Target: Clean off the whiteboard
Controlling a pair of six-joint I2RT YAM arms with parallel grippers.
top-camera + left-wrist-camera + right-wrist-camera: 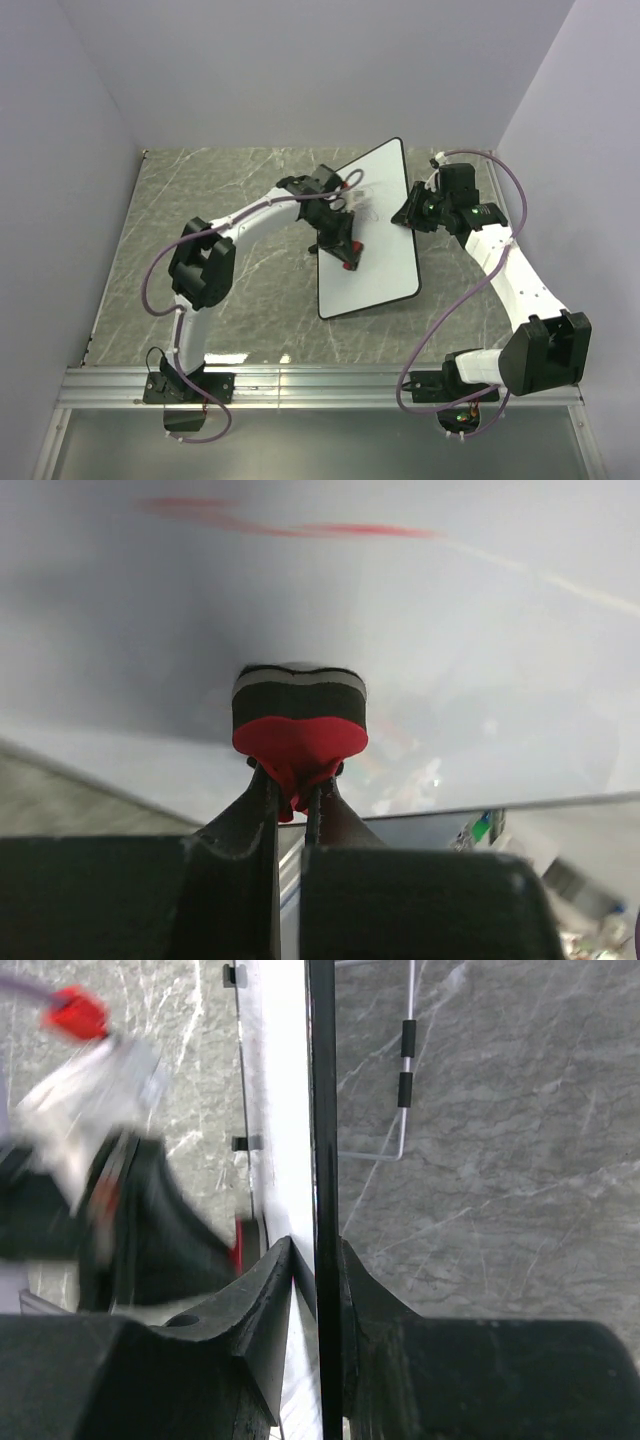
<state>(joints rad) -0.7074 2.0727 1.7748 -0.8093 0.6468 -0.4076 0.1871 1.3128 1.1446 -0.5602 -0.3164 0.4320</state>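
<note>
The whiteboard [385,255] lies slanted across the marble table, with faint red writing [362,203] near its far end. In the left wrist view the writing [290,526] is a red streak at the top of the white surface [470,630]. My left gripper [345,256] [293,782] is shut on a red and black eraser [300,723], whose pad is pressed against the board. My right gripper [410,214] [316,1252] is shut on the whiteboard's black right edge [321,1070], one finger on each face.
A thin wire stand [405,1070] shows behind the board. The left arm [95,1200] appears blurred on the board's front side. Grey walls close in the table [230,180] on three sides, and a metal rail [320,385] runs along the near edge.
</note>
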